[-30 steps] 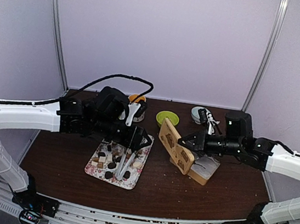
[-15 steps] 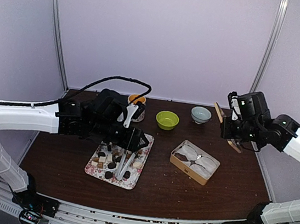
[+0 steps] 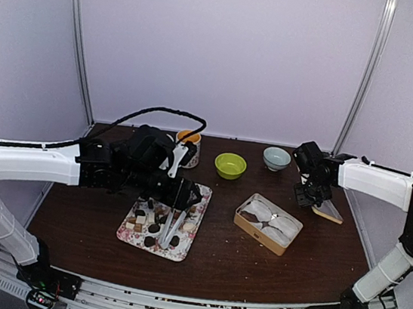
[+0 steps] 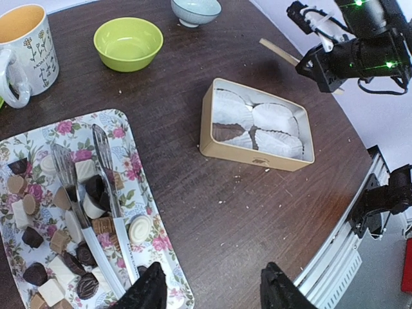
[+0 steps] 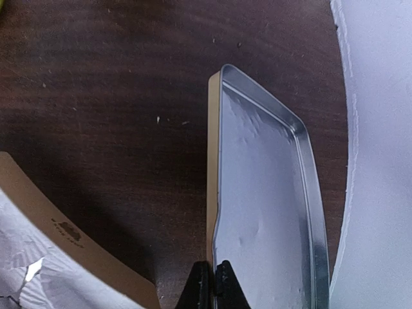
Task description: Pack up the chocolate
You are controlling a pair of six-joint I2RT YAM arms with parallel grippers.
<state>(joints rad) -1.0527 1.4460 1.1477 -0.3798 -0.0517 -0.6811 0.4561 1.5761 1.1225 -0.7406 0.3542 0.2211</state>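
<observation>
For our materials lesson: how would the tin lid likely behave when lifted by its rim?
The tin lid looks like thin sheet metal, so it is probably stiff and light. Its smooth, shiny inside suggests it may slip or pivot in the right end effector, which pinches only one rim.

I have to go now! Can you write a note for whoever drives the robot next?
Left gripper: jaws open, above the tray.
Right gripper: shut on the rim of the lid, at the right edge of the table.
Chocolates and tongs: on the tray.
Done: tin open, paper cups in.
Left: move the chocolates into the tin.
</observation>
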